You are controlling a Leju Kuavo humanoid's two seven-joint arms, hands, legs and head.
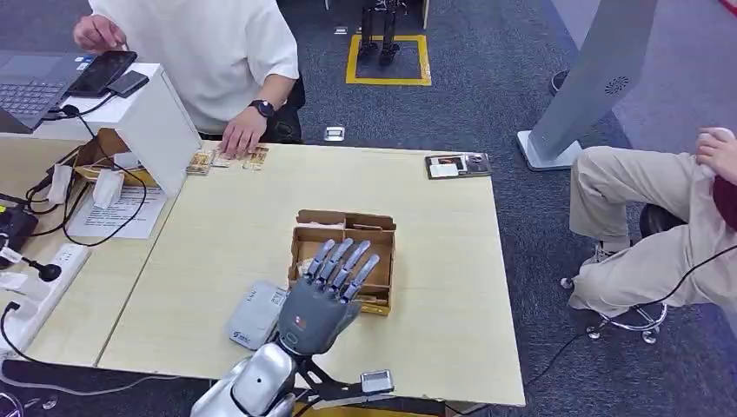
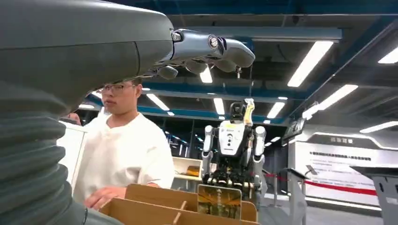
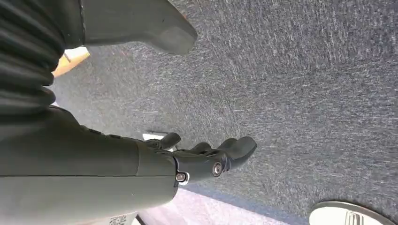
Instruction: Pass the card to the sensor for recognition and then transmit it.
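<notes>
Grey carpet floor [image 1: 521, 78], pale wooden table [image 1: 434, 226].

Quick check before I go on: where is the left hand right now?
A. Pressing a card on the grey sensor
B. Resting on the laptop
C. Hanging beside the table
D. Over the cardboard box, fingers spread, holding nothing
D: in the head view the left hand hovers over the near edge of the box with fingers extended and empty; the sensor lies beside it on the table, untouched.
</notes>
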